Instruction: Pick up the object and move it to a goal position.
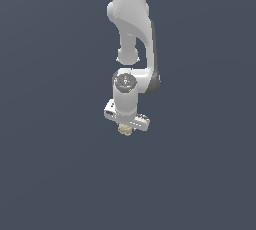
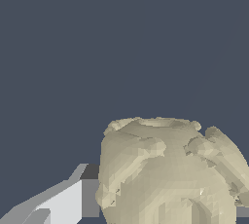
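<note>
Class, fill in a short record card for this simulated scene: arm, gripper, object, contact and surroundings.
arm: white Franka Panda, reaching straight down
gripper: directly above the object
object: pale beige-yellow knobbly lump, narrower than the gripper
contact: one grey-white finger against the lump's side; the other barely shows
grip state: closed on the lump, holding it
surroundings: plain dark blue-grey ground

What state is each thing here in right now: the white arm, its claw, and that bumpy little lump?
Arm: reaching straight down, wrist pointing downward.
Claw: closed around the lump; one finger sits right against the lump's side.
Lump: pale beige and knobbly, held between the claw's fingers, showing just below the claw. Whether it rests on the surface or is lifted cannot be told.
</note>
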Robot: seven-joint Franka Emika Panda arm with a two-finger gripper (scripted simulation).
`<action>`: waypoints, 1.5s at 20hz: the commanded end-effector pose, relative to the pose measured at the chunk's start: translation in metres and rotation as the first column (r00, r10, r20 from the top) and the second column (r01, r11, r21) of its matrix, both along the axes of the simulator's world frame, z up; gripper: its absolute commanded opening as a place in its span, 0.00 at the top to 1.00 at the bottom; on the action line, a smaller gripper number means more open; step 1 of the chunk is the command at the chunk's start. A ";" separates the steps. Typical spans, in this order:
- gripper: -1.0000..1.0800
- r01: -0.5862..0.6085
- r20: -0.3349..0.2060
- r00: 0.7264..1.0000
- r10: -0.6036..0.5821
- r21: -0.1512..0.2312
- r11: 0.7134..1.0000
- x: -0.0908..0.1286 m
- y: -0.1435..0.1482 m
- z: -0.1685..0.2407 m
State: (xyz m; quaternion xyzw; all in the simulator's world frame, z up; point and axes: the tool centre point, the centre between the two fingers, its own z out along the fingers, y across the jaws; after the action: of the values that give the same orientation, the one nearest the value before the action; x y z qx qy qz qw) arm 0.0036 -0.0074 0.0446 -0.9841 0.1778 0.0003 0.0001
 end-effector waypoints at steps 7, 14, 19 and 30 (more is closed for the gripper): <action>1.00 -0.001 0.001 1.000 0.001 0.000 1.000 0.006 0.020 0.043; 1.00 0.000 0.001 1.000 0.000 -0.001 1.000 0.015 0.050 0.108; 1.00 0.001 0.001 1.000 -0.001 -0.002 1.000 0.023 0.075 0.161; 1.00 0.001 0.001 1.000 -0.001 -0.002 1.000 0.040 0.126 0.271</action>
State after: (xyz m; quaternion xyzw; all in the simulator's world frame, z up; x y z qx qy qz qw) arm 0.0420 0.1125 0.3020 -0.9841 0.1778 -0.0010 -0.0003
